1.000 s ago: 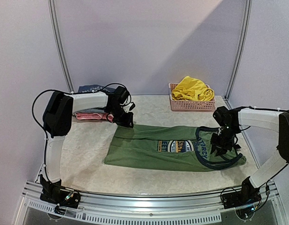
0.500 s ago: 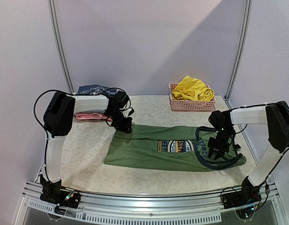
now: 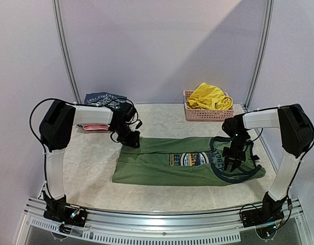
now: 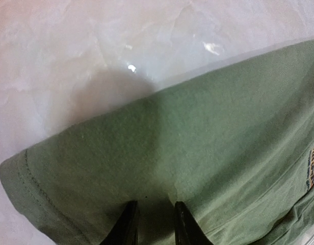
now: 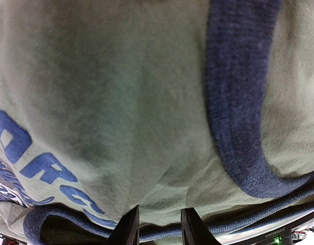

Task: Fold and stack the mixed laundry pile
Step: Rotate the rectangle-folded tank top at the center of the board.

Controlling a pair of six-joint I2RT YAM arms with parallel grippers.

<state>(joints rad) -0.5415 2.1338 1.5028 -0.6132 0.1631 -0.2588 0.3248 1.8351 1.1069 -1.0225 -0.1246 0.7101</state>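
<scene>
Olive-green shirt [image 3: 152,166] lies flat; left fingers [image 4: 127,227] and right fingers [image 5: 129,227] press on it.

1. 2 grippers: left gripper [image 3: 130,140], right gripper [image 3: 233,162]. 2 fingers [image 4: 127,227] on each.
2. 1 olive-green sleeveless shirt [image 3: 157,168], laid flat, cloth under both sets of jaws. 1 round logo [image 3: 190,159] on it, between the two sets.
3. 1 pair of yellow shorts [image 3: 209,96], well beyond the right jaws.
4. 1 pink basket [image 3: 208,115], holding the shorts, same side.
5. 2 folded garments beyond the left jaws: 1 dark blue garment [image 3: 102,98], 1 pink garment [image 3: 92,127].
6. 1 table [image 3: 90,163], under both sets of jaws.
7. 2 upright frame poles [image 3: 64,51], far behind both.
</scene>
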